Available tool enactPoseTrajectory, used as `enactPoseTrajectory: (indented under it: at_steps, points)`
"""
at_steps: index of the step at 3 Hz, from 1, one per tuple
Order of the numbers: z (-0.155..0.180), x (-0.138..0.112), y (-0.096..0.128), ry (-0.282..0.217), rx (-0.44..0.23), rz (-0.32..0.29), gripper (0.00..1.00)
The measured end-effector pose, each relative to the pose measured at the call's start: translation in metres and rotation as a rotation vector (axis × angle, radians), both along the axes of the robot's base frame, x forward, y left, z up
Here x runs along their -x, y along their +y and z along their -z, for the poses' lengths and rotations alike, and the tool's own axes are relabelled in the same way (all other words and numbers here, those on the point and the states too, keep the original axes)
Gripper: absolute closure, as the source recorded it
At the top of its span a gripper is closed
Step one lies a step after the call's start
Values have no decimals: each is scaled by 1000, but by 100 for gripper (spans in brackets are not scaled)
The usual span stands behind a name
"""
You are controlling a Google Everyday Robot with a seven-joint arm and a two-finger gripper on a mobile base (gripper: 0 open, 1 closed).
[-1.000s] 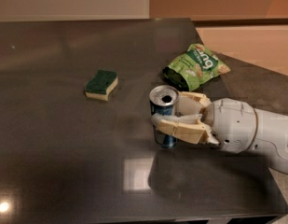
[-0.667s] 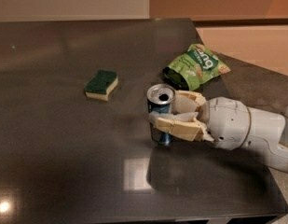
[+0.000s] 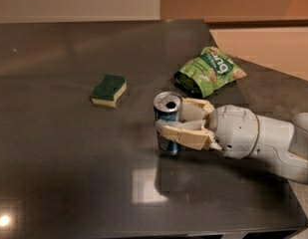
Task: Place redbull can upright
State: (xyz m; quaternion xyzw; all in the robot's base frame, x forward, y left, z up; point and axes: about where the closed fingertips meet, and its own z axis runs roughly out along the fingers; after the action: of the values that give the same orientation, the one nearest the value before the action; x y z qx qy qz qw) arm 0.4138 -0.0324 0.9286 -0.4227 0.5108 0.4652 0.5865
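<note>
The redbull can point(image 3: 167, 114) stands upright on the dark table point(image 3: 69, 158), right of centre, its open silver top facing up and its blue and silver side showing. My gripper point(image 3: 172, 116) reaches in from the right and is shut on the can. One cream finger point(image 3: 181, 134) crosses the can's near side and the other finger point(image 3: 196, 106) lies behind it. The can's base rests on or just above the table surface.
A green and yellow sponge point(image 3: 109, 89) lies left of the can. A green snack bag point(image 3: 209, 70) lies behind my gripper to the right. The table's right edge runs close behind my white arm point(image 3: 258, 141), and the front edge is near the bottom.
My gripper and the can have shifted slightly to the left together. The can stays upright. The sponge and bag have not moved.
</note>
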Motion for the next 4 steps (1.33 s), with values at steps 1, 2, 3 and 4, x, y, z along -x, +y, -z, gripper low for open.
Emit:
enactPoseTrajectory:
  at_steps: [1, 2, 3, 4]
  points:
    - [5, -2, 1, 7, -8, 3, 85]
    - [10, -4, 1, 14, -20, -1, 61]
    - [15, -5, 1, 23, -25, -6, 38]
    - [20, -5, 2, 29, -25, -10, 13]
